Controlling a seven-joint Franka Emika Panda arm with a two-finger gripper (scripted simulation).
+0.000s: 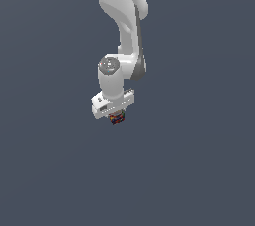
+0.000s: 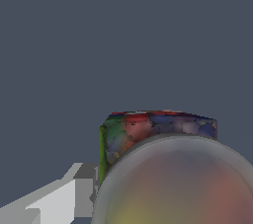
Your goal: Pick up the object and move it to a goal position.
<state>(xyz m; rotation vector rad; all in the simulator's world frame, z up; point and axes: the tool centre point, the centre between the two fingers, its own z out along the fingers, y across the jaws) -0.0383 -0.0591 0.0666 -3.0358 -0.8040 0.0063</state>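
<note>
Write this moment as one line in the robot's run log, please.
arm: white, reaching down | claw: around small cylindrical can with patchy multicoloured label | grip: cannot tell | can label: shows in wrist view | surroundings: plain grey

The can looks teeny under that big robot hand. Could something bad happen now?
Maybe. The can pokes out only a little below the gripper, and just one of the fingers shows beside it in the wrist view, so I cannot tell how firmly it is held. It might slip or tip while moving.
</note>
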